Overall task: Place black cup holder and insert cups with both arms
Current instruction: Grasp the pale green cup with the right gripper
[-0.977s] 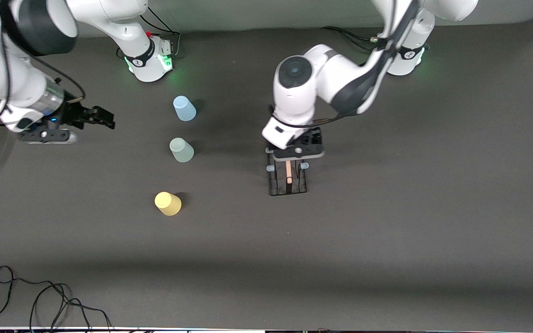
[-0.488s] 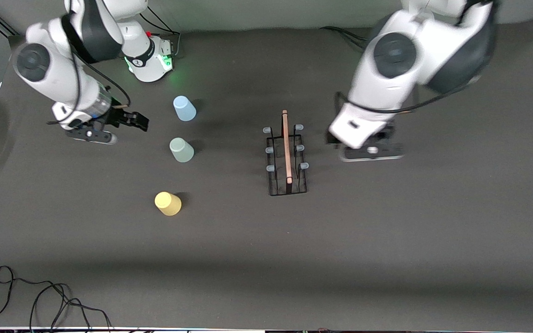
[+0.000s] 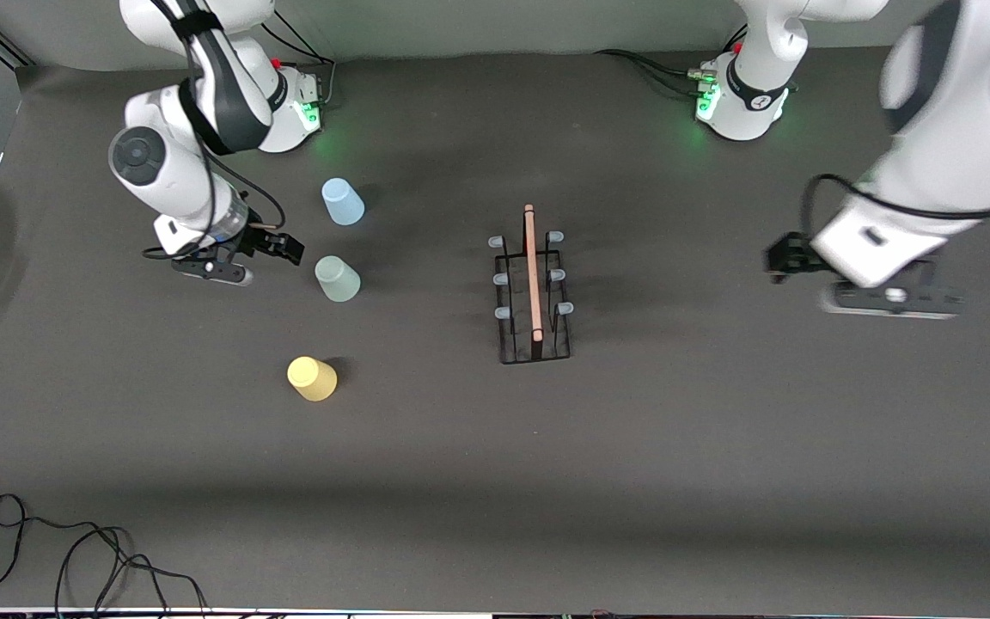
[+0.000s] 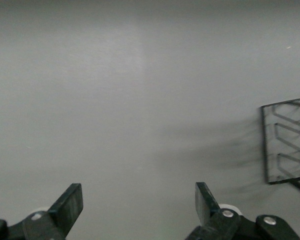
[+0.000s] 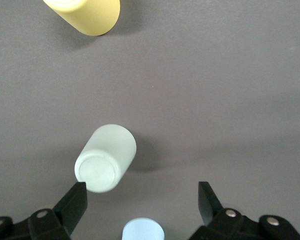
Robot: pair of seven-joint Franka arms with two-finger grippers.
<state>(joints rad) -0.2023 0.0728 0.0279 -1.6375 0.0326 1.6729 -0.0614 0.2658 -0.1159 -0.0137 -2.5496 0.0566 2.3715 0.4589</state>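
Right end effector (image 3: 289, 249): jaws wide, empty, coming down well above the worktop (image 3: 718, 447) just beside the pale green cup (image 3: 338, 278).
Left end effector (image 3: 783, 258): jaws wide, empty, over bare worktop toward the left arm's end, well apart from the black cup holder (image 3: 533, 297).
Worktop: dark grey; a cable (image 3: 74, 559) lies at its near edge.
Holder: upright mid-worktop, pegs bare.
Cups: pale blue cup (image 3: 343, 201), green, yellow cup (image 3: 312, 378), upside down in a row toward the right arm's end.

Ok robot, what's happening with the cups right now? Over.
Right end effector open, beside green cup. Left end effector open, empty, away from rack. Rack placed; blue, yellow cups waiting. Nothing blocking.
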